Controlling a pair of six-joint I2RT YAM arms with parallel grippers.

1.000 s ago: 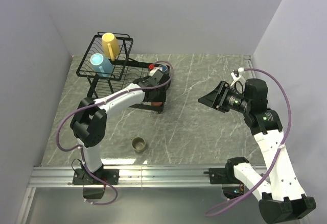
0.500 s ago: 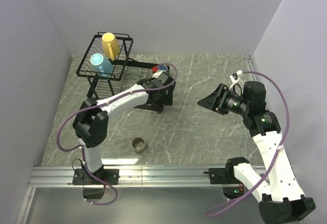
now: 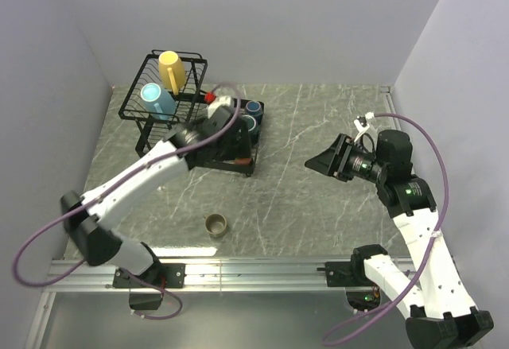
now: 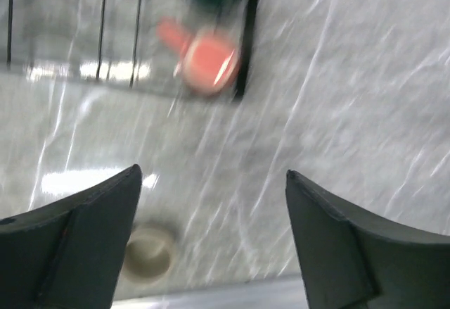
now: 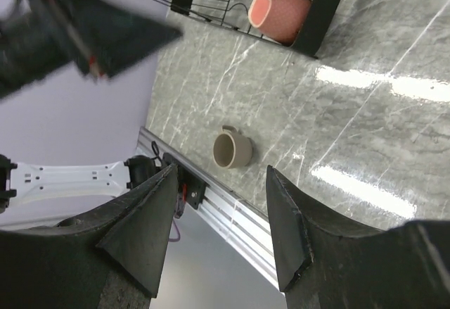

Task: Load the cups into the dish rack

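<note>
Left gripper [image 4: 212, 175] spread, empty, by rack [image 5: 325, 6] | right gripper [image 5: 221, 182] spread, empty, right side | salmon cup [image 5: 279, 15] lying in tray | olive cup [image 3: 215, 224] on table, lower centre

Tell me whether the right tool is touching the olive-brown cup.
Apart. The top external view shows a wide stretch of bare table between the right tool and the olive-brown cup.

1. The dish rack [image 5: 323, 6] stands far left on the table [image 3: 318, 198].
2. Its raised basket holds the rear cup [image 3: 171, 69] behind the front cup [image 3: 153, 98].
3. The tray cup [image 5: 279, 15] sits in the tray's near right corner.
4. The lone cup [image 3: 215, 223] stands on the table before the rack, well apart.
</note>
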